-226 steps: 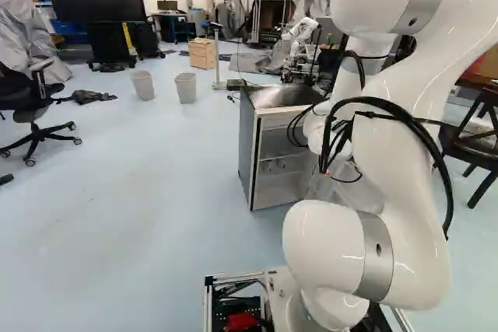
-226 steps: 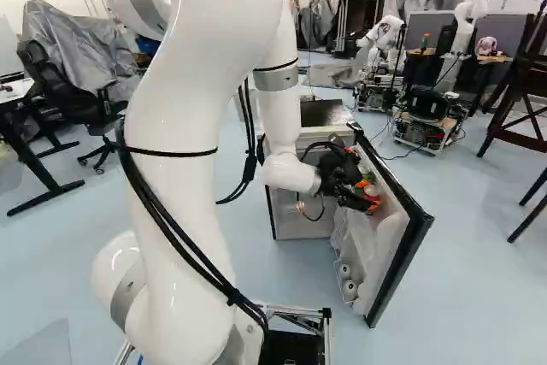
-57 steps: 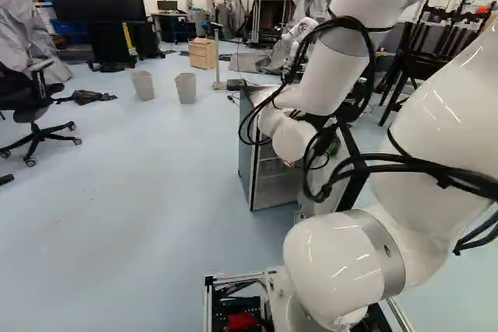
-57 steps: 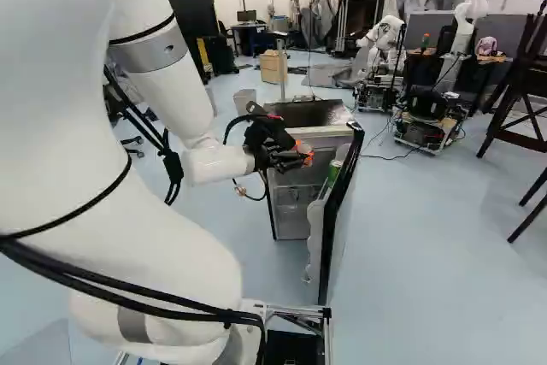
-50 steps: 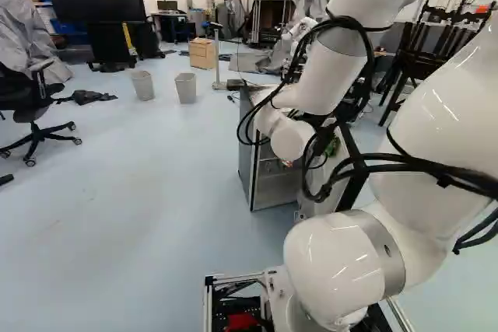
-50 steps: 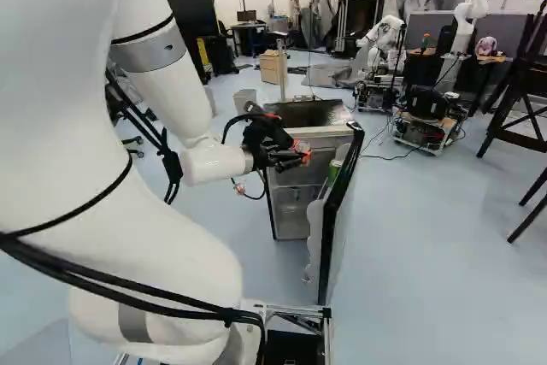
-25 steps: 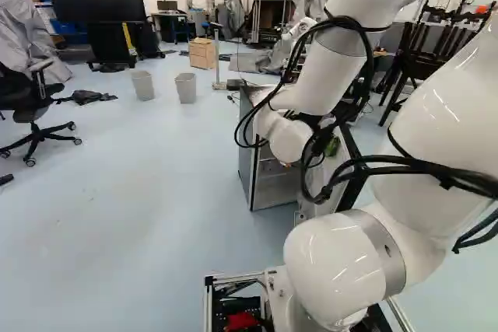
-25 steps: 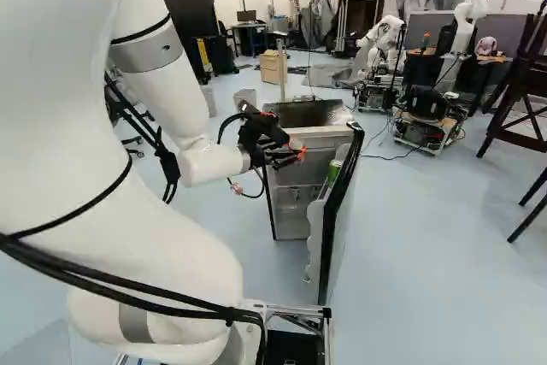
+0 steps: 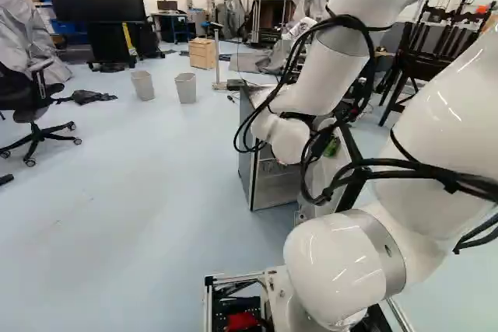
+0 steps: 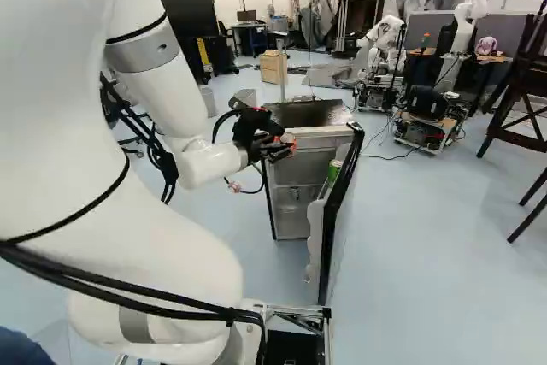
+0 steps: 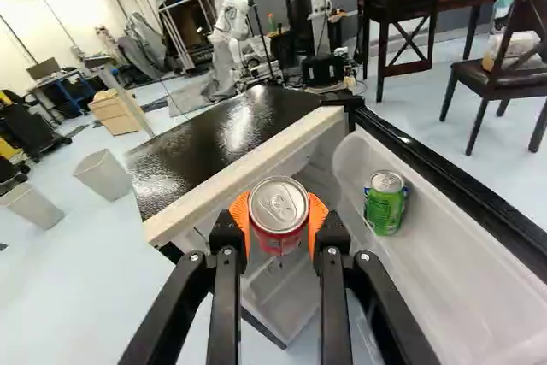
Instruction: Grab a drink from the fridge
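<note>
In the right base view my gripper hovers before the upper part of the open fridge. The wrist view shows the gripper shut on a red can, an orange pad pressed to each side and the can's silver top showing. A green can stands in the bin of the open fridge door, beside the gripper. That green can also shows in the right base view. The can's lower part is hidden.
The fridge's dark top lies just ahead of the gripper. Two grey bins and a wooden box stand on the floor further off. Another robot is at the back. Chairs stand beyond the fridge door.
The arm has drawn back from the door bin over several seconds, carrying the red can. The door stands less wide than before. Lately the gripper has edged slightly left in the right base view.
</note>
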